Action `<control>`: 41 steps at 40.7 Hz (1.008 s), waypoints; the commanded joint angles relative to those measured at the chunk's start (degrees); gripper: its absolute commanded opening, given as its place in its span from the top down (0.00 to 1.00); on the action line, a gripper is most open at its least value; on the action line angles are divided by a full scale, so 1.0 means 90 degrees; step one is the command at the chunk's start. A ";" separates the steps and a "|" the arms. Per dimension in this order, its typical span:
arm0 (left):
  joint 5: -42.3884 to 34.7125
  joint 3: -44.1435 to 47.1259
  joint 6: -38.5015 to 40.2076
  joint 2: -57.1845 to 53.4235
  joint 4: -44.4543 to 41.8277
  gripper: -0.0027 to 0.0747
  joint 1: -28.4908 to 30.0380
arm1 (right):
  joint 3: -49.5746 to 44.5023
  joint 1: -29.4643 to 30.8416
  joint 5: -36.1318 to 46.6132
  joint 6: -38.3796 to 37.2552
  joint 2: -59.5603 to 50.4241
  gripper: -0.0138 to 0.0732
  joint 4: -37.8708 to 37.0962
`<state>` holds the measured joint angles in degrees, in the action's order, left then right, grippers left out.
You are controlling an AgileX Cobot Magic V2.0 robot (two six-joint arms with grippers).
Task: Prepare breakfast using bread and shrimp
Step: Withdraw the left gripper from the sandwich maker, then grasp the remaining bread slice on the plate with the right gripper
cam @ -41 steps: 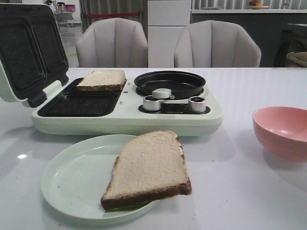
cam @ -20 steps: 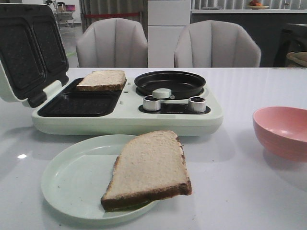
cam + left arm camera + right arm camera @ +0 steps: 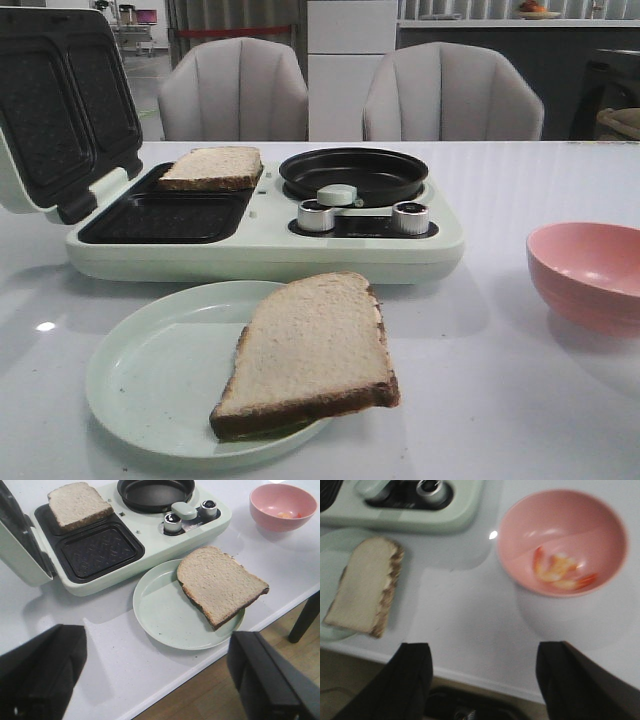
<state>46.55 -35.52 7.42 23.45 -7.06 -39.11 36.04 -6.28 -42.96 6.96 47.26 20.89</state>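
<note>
One bread slice [image 3: 310,350] lies on the pale green plate [image 3: 150,370], overhanging its right rim; it also shows in the left wrist view [image 3: 220,582] and the right wrist view [image 3: 365,590]. A second bread slice [image 3: 212,167] lies in the far well of the open sandwich maker [image 3: 260,245]. The shrimp [image 3: 560,570] lies in the pink bowl [image 3: 600,525], pale orange with red bits. My left gripper [image 3: 157,672] is open and empty above the table's front edge, near the plate. My right gripper [image 3: 485,677] is open and empty over the front edge, near the bowl. Neither gripper shows in the front view.
The sandwich maker has a raised lid [image 3: 60,110] at the left, a black round pan [image 3: 355,172] and two knobs [image 3: 410,217]. The pink bowl [image 3: 590,275] sits at the right. Two grey chairs [image 3: 235,90] stand behind the table. The table's front edge [image 3: 200,667] is well below both grippers.
</note>
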 commanded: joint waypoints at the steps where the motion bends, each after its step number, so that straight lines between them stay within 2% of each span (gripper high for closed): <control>1: -0.0511 -0.0167 0.0011 0.0053 -0.0020 0.17 -0.0040 | 0.0240 -0.0319 0.0161 0.0749 0.0490 0.21 0.1198; 6: -0.0511 -0.0167 0.0011 0.0053 -0.0020 0.17 -0.0040 | 0.0240 -0.0875 0.0374 0.1211 0.1233 0.21 0.2285; 16: -0.0511 -0.0167 0.0011 0.0053 -0.0020 0.17 -0.0040 | 0.0364 -0.1764 0.1239 0.1790 0.3056 0.21 0.3183; 30: -0.0511 -0.0167 0.0011 0.0053 -0.0020 0.17 -0.0040 | 0.1830 -0.1923 0.0928 0.1790 0.5114 0.21 0.3268; 38: -0.0511 -0.0167 0.0011 0.0053 -0.0020 0.17 -0.0040 | 0.2441 -0.1923 0.0598 0.1790 0.5761 0.21 0.3370; 41: -0.0511 -0.0167 0.0011 0.0053 -0.0020 0.17 -0.0040 | 0.2544 -0.1923 0.0510 0.1790 0.5878 0.25 0.3370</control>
<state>46.52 -35.29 7.42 23.45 -7.06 -39.11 56.40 -23.55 -36.43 22.24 101.33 49.25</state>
